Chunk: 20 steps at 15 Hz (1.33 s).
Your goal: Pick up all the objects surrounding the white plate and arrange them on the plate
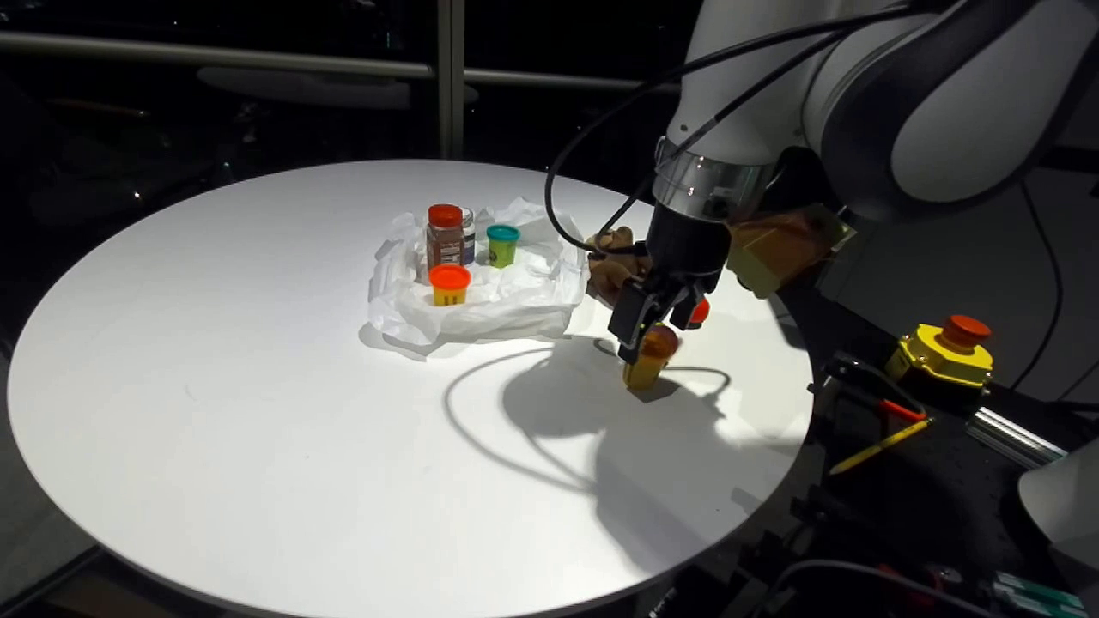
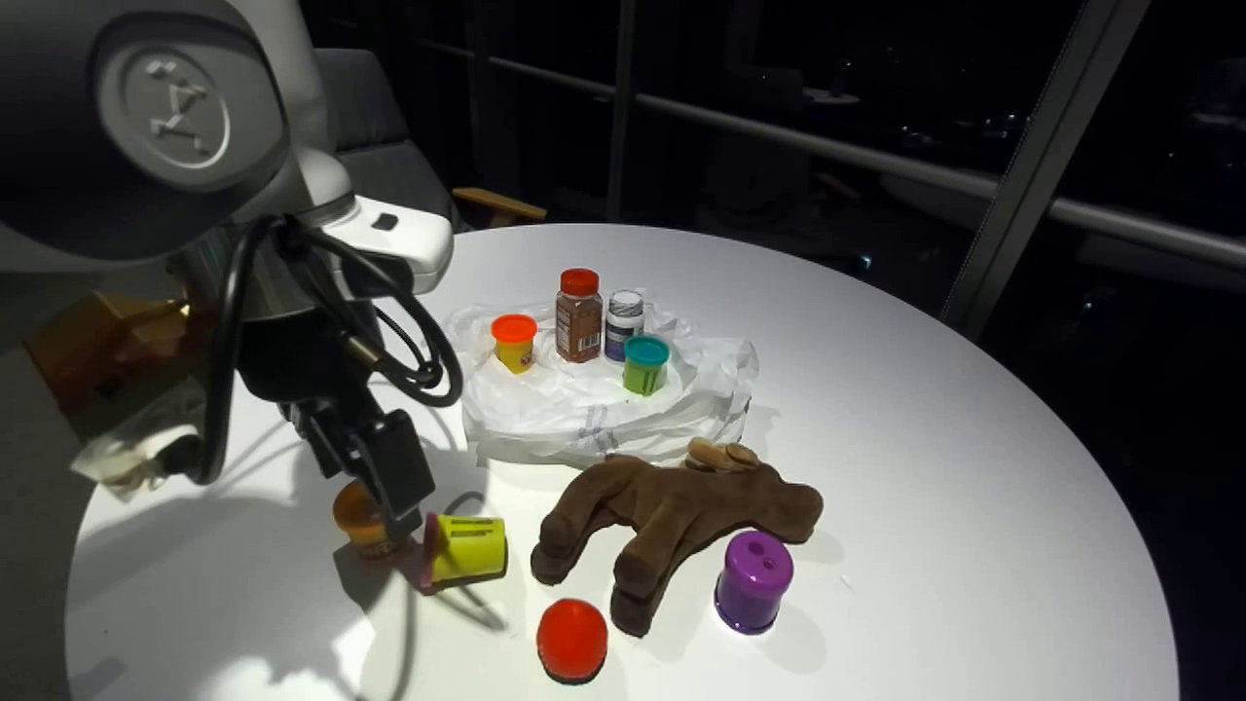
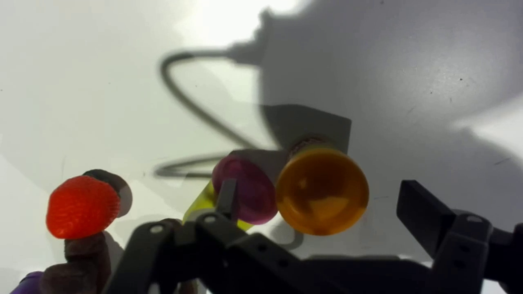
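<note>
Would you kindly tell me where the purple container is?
In an exterior view, the purple container stands below and right of centre, beside the brown plush toy.

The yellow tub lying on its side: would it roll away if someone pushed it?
The yellow tub would probably roll, since it looks round and lies sideways on the table. It would likely curve, as its magenta lid looks wider than the other end. Its smooth-looking surface might be slippery.
</note>
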### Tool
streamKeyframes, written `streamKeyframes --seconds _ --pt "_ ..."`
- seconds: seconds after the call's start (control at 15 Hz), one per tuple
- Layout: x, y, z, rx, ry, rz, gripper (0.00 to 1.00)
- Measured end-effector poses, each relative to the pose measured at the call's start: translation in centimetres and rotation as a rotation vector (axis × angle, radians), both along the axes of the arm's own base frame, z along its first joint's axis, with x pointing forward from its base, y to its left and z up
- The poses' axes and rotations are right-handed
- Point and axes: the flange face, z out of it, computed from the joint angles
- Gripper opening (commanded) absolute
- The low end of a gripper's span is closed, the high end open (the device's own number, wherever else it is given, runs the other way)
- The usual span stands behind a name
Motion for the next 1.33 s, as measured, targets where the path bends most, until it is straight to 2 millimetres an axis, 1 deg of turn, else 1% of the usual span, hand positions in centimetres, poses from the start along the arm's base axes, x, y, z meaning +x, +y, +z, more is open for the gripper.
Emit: streamKeyframes --seconds 0.13,0.2,0.27,0.4,0.47,0.67,0.87,1.0,1.13,1.27,1.33 --pt "0.0 0.1 -0.6 -0.002 0.013 -0.003 1.00" --pt "0.0 0.2 -0.9 -0.002 0.019 -0.005 0.75" --pt "0.0 0.2 -1.2 -0.003 0.024 -0.007 0.74" --pt "0.2 0.2 -1.6 -0.004 0.029 -0.011 0.58" --pt "0.3 0.2 -1.6 -0.004 0.030 -0.013 0.49" --pt "0.7 0.2 -1.4 -0.002 0.022 -0.018 0.28" --pt "0.9 0.3 -0.9 0.002 0.014 -0.029 0.28" --pt "1.1 0.4 0.5 0.007 0.013 -0.058 0.28" --pt "1.8 1.4 3.2 0.027 0.019 -0.099 0.28" --pt "3.4 2.5 7.1 0.042 -0.010 -0.115 0.28" --pt "4.7 2.9 9.2 0.053 -0.035 -0.123 0.28"
